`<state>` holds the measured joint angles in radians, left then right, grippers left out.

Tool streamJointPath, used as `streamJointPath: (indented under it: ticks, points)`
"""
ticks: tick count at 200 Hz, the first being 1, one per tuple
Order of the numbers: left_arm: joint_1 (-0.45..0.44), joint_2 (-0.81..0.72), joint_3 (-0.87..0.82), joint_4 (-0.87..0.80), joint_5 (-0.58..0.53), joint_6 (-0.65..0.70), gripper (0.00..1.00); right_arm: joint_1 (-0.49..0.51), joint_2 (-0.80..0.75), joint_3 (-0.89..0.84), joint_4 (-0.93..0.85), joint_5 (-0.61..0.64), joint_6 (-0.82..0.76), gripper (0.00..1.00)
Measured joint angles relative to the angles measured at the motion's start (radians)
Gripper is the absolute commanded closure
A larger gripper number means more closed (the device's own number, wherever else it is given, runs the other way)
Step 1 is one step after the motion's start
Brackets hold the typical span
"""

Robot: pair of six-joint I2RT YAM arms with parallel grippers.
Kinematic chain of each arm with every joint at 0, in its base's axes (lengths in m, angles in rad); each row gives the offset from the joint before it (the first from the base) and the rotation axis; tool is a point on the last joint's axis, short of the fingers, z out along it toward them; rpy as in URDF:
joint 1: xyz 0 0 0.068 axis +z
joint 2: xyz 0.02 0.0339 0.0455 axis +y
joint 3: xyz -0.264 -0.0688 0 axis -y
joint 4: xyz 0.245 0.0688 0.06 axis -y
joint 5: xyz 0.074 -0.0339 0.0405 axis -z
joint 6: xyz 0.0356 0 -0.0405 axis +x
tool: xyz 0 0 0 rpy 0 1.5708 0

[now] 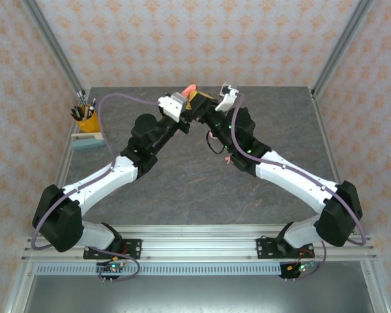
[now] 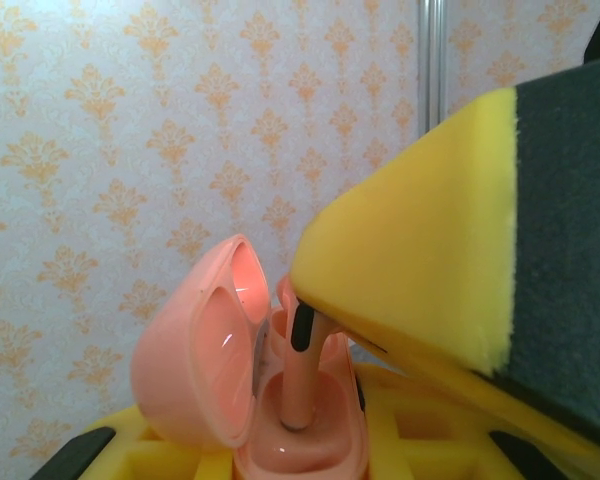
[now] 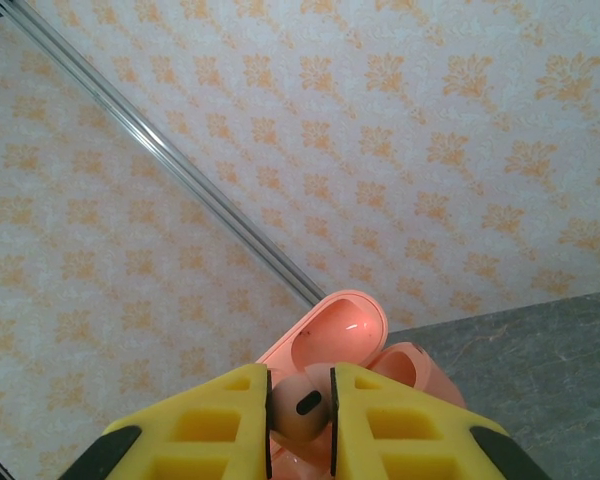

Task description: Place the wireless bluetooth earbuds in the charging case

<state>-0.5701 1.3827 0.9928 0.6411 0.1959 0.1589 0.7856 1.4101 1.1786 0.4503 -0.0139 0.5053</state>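
Observation:
The pink charging case [image 2: 310, 445] stands open between my left gripper's [image 2: 300, 462] yellow fingers [image 2: 145, 455], its lid [image 2: 195, 360] tipped back to the left. One pale-pink earbud [image 2: 302, 370] has its stem tip down in a socket of the case. My right gripper [image 3: 300, 415] is shut on that earbud's [image 3: 302, 405] head, just above the case's open base; in the left wrist view its yellow finger [image 2: 420, 260] reaches in from the right. From the top view both grippers meet above the far middle of the table, with the case [image 1: 190, 89] between them.
A yellow cup of pens [image 1: 85, 119] and a grey-green block [image 1: 86, 142] sit at the table's far left. A small pink piece [image 1: 228, 158] lies on the grey table [image 1: 182, 189] beside the right arm. Patterned walls and metal posts [image 1: 52, 45] close the back.

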Motion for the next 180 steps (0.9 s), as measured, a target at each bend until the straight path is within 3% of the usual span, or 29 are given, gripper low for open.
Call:
streamJointPath:
  ticks: [180]
  points:
    - [-0.005,-0.015,-0.008,0.059,0.076,0.033,1.00,0.017,-0.058,0.002,-0.028,-0.013,0.006,0.81]
